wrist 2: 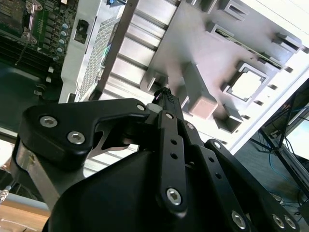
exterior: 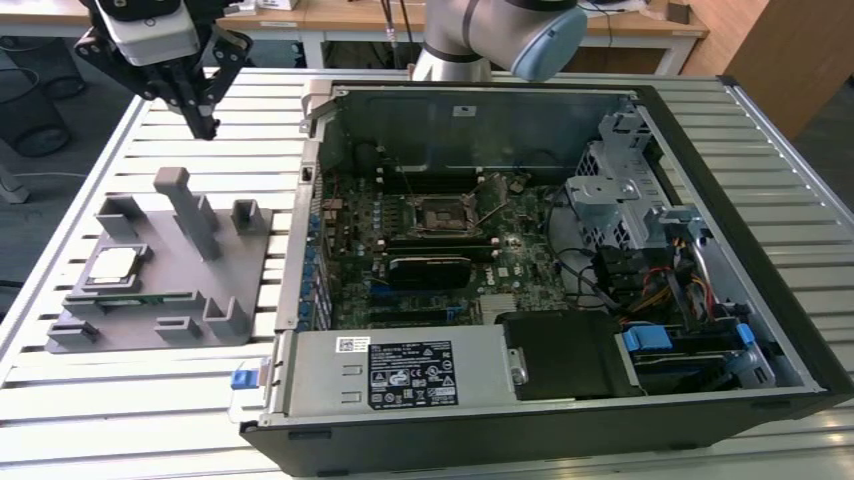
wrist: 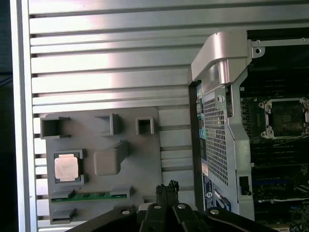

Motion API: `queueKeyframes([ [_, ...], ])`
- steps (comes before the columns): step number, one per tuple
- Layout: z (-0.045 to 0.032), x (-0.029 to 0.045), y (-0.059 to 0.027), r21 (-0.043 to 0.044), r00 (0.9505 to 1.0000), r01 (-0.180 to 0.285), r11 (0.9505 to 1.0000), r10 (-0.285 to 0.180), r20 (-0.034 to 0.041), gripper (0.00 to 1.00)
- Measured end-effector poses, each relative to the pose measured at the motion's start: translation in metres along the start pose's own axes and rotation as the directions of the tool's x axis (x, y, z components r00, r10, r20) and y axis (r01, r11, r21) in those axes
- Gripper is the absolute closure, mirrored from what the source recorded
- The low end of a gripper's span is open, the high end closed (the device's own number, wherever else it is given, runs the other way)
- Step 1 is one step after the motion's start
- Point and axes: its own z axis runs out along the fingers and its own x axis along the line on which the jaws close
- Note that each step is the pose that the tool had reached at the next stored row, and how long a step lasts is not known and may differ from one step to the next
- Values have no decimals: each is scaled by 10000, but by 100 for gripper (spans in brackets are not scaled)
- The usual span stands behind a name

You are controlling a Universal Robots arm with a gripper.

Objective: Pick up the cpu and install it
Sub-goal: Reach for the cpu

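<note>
Exterior view: cpu [exterior: 112, 264] apart from fingers [exterior: 203, 118]

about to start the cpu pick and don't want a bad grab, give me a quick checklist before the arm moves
1. cpu sits flat in its pocket on the grey fixture: ok
2. Nothing lies on the cpu's lid: ok
3. gripper empty: ok
4. gripper open for a grasp: not ok, it is shut
5. gripper over the cpu: not ok, it hangs away from the pocket
6. motherboard socket ready to take the chip: cannot tell
</note>
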Motion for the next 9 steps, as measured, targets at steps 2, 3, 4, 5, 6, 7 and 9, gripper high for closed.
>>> queueKeyframes([
  [2, 1, 12, -1, 0, 10000, 0, 10000, 0, -4, 89],
  [3, 2, 18, -2, 1, 10000, 0, 10000, 0, -7, 89],
  [4, 2, 24, -2, 1, 10000, 0, 10000, 0, -9, 89],
  [5, 3, 30, -2, 1, 10000, 0, 10000, 0, -12, 89],
  [6, 3, 36, -3, 2, 10000, 0, 10000, 0, -14, 89],
  [7, 4, 42, -3, 1, 10000, 0, 10000, 0, -15, 89],
  [9, 6, 54, -4, 1, 10000, -1, 10000, 1, -19, 89],
])
